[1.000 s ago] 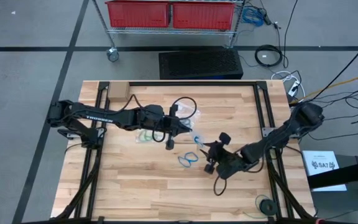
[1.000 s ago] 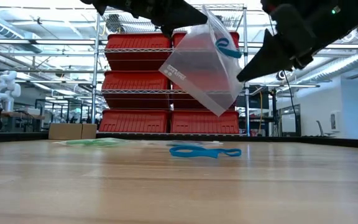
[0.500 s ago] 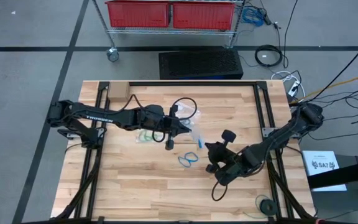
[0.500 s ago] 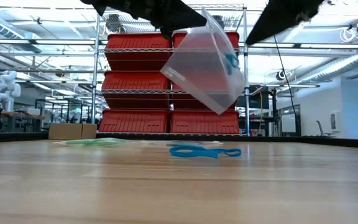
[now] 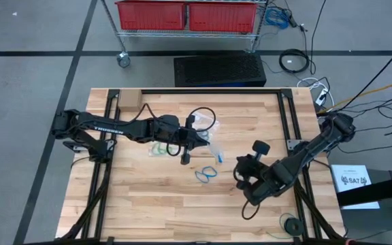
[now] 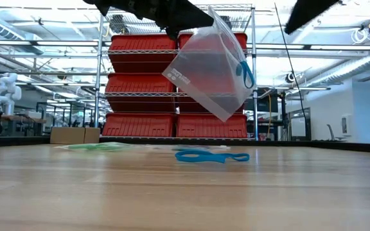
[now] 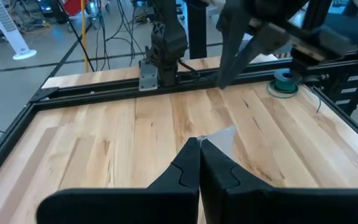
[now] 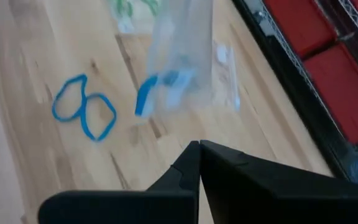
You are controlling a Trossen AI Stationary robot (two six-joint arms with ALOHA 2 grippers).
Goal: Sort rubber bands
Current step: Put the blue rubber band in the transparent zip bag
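A clear plastic bag (image 6: 211,70) hangs over the table's middle from my left gripper (image 5: 203,141), which is shut on it. One blue rubber band (image 6: 244,72) hangs over the bag's edge, partly outside. One blue rubber band lies twisted in a figure eight on the wood below; the right wrist view shows this band (image 8: 82,115) too. Green rubber bands (image 5: 158,148) lie in a flat bag under my left arm. My right gripper (image 5: 239,175) hovers shut to the right of the bag, touching nothing. My left gripper pinches the bag's top edge (image 6: 205,14) between its two shut fingers, coming nearly level from the table's left. A corner of the bag (image 7: 221,137) shows just past the fingertips. The bag hangs tilted below the fingers, clear of the table.
A black cable loop (image 5: 203,116) and another clear bag (image 5: 214,126) lie behind the held bag. A cardboard box (image 5: 129,100) sits at the far left corner and a tape roll (image 5: 291,224) at the near right. Black frame rails (image 5: 288,122) border the table.
My right gripper has drawn back from the bag's mouth, rising and moving toward the table's right edge while turning. The blue band that was at the mouth now hangs over the bag's edge. The bag has stayed hanging from my left gripper.
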